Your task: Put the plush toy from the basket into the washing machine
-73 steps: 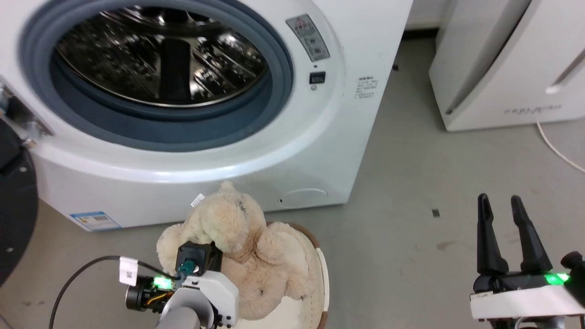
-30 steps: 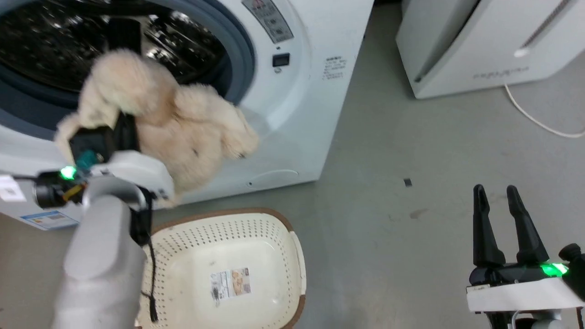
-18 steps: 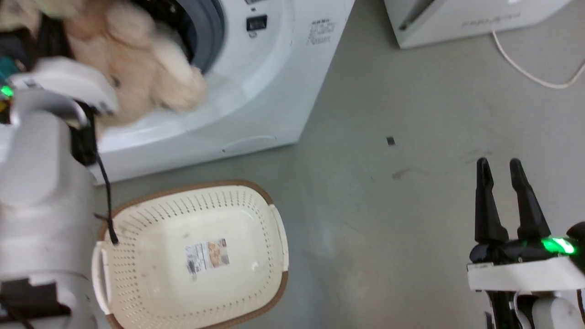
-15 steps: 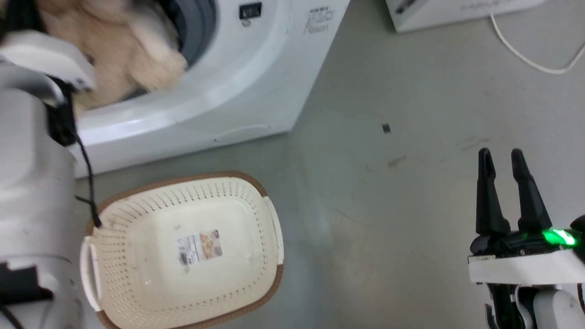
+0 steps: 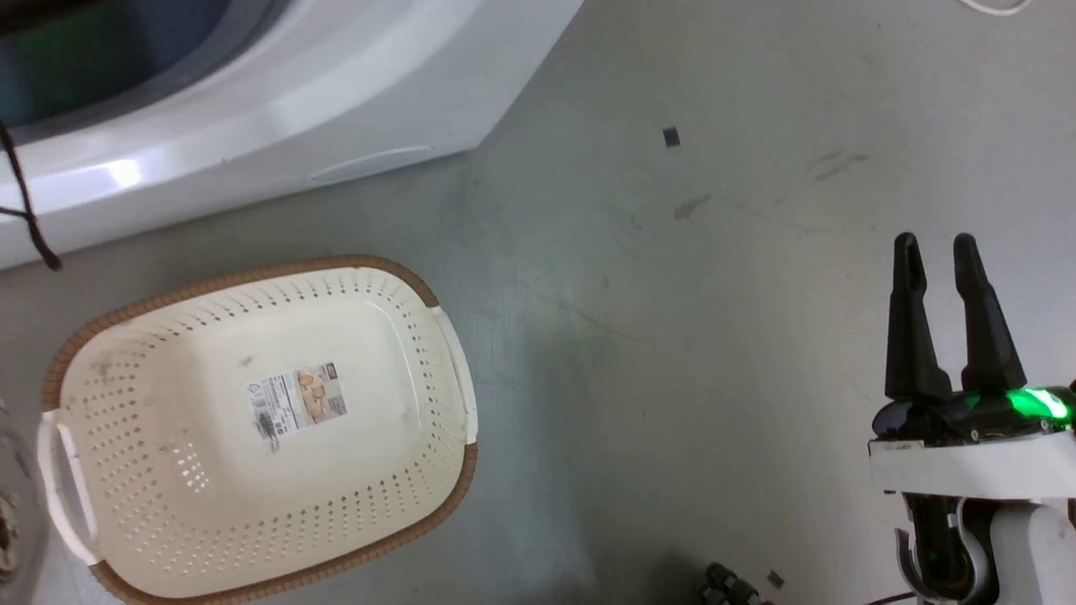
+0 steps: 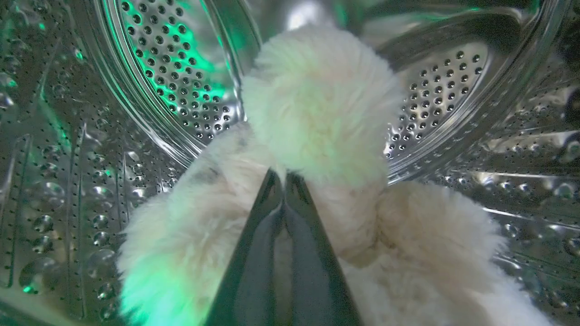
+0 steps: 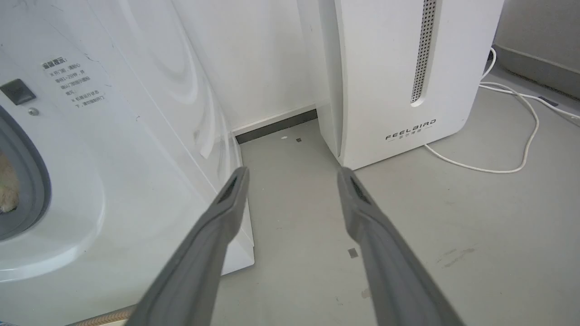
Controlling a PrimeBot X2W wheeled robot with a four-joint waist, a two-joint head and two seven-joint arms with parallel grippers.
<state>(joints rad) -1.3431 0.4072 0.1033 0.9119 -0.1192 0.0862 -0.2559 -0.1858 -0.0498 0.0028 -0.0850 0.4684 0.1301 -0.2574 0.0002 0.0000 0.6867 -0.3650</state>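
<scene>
Head view: basket [image 5: 395, 470] now emptied, well left of idle right gripper [image 5: 933, 244], parted and holding nothing. Left wrist view: left gripper [image 6: 283, 174] pinched tight on toy [image 6: 321, 104], carried from basket deep into drum [image 6: 172, 68]; only release left. Right wrist view: beige fur far left of that gripper, likely toy.

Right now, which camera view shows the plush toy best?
The left wrist view: the plush toy is large and central inside the drum, the left gripper shut on its fur. The right wrist view catches a beige sliver at the porthole edge.
</scene>
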